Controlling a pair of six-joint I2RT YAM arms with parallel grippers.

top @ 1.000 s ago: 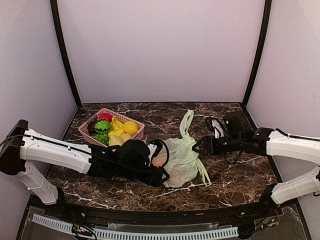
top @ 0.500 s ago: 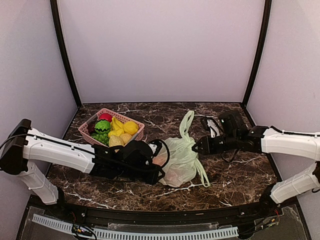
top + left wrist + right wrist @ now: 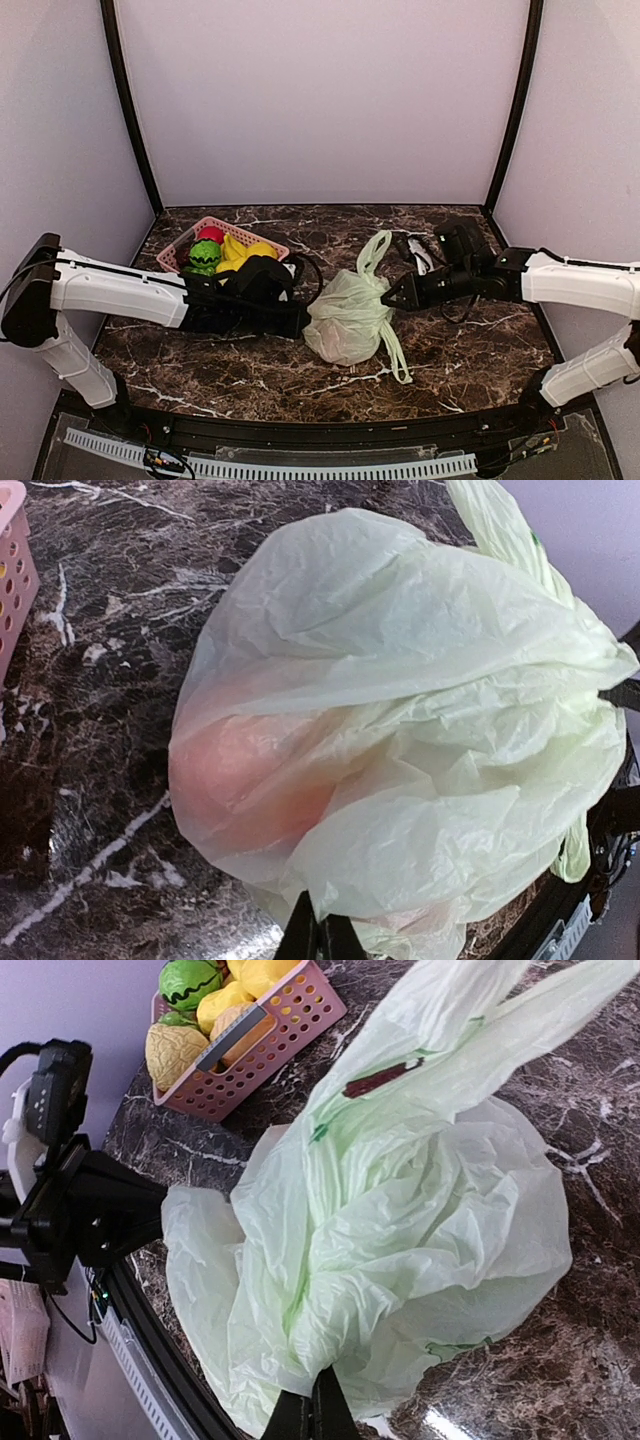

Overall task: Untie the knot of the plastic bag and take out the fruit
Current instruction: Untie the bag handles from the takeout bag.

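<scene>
Left gripper point(image 3: 303, 322) at nine o'clock, right gripper point(image 3: 386, 298) at two, both wide a second ago, are now pinching the plastic bag point(image 3: 345, 318) shut between their fingers — likely readying to spread it

plastic bag point(image 3: 348, 318): pale green, translucent, crinkled film. the dark tabletop shows through a small gap in the handle. fruit point(image 3: 245, 785) shows through the film as a soft orange-pink patch. tabletop point(image 3: 470, 345): dark brown marble pattern, white veins. basket point(image 3: 180, 245): pink, rows of round holes. in it: a green dark-striped piece point(image 3: 204, 254), a red piece point(image 3: 211, 234), yellow bananas point(image 3: 238, 250), a pale yellow textured piece point(image 3: 172, 1052). left claw point(image 3: 300, 322) and right claw point(image 3: 388, 298): black. left arm point(image 3: 110, 292) and right arm point(image 3: 585, 280): white shells.
</scene>
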